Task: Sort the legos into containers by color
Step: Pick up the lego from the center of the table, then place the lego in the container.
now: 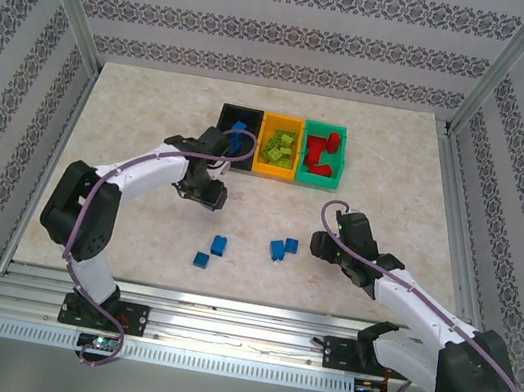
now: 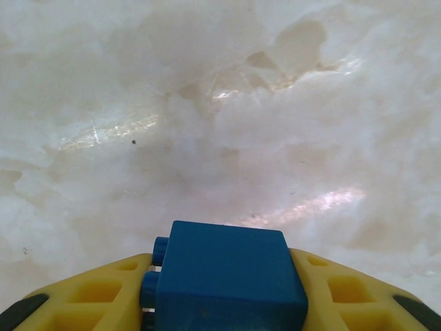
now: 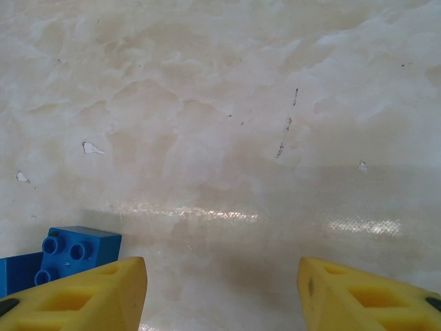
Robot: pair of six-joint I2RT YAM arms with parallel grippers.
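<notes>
1. Top external view, containers: three bins are standing side by side in one row at the far middle of the counter [image 1: 131, 132]. These are one black bin [image 1: 242, 109] on the left, one orange-yellow bin [image 1: 273, 171] in the middle and one green bin [image 1: 321, 178] on the right.
2. Top external view, contents: a blue piece [image 1: 240, 132] is lying in the black bin. The lime green bricks [image 1: 279, 145] are lying in the orange-yellow bin and the red bricks [image 1: 320, 169] in the green bin. Both heaps are too small to count.
3. Top external view, counter: four loose blue bricks [image 1: 220, 245] are lying on the near half in two pairs. The left hand [image 1: 209, 194] is hanging near the black bin. The right hand [image 1: 322, 244] is hanging just beside the right pair.
4. Left wrist view: the left hand [image 2: 220, 265] is gripping one held blue brick [image 2: 231, 279] between its yellow fingers [image 2: 103, 296], above the counter [image 2: 207, 103].
5. Right wrist view: the right hand [image 3: 222, 276] is standing wide apart and holding nothing. Two blue bricks [image 3: 79, 248] are lying beside its left finger [image 3: 89, 293].
</notes>
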